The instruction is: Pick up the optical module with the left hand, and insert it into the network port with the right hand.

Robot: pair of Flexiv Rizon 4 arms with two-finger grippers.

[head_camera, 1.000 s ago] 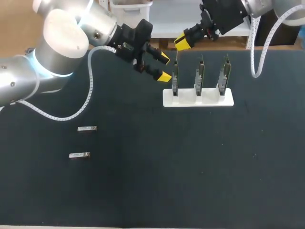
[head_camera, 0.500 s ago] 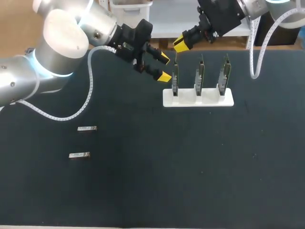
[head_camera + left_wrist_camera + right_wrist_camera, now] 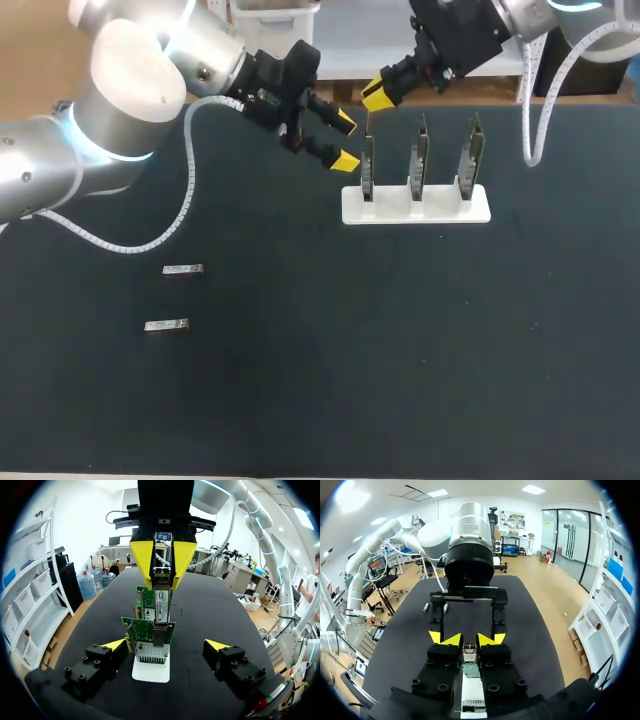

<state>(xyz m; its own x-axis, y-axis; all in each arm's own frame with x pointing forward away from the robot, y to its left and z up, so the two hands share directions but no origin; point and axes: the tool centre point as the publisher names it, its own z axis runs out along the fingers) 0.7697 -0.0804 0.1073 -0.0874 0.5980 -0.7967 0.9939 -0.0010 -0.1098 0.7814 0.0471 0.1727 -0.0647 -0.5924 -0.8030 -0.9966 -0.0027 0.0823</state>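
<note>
The right jaws, on the right arm [image 3: 475,25] reaching in from the 1 o'clock corner of the table [image 3: 400,360], are pinched narrowly on the optical module [image 3: 161,576], a yellow fingertip [image 3: 142,555] against each of its sides. They hold it upright directly over the top edge of the first network card [image 3: 367,165]; the module's lower end meets that edge, though whether it sits in the port cannot be told. That card is the 9 o'clock one of three standing on edge in a white stand [image 3: 415,207], which sits toward 1 o'clock of the table's middle. The left jaws, on the left arm [image 3: 130,110] coming in from 10 o'clock, gape wide and grip nothing; they hang just beside the same card at its 9 o'clock, apart from it, with the row of cards straight ahead of their gap. One spare module [image 3: 183,269] lies flat on the table near 9 o'clock, a second spare module [image 3: 166,325] near it at its 6 o'clock, both well apart from the arms
</note>
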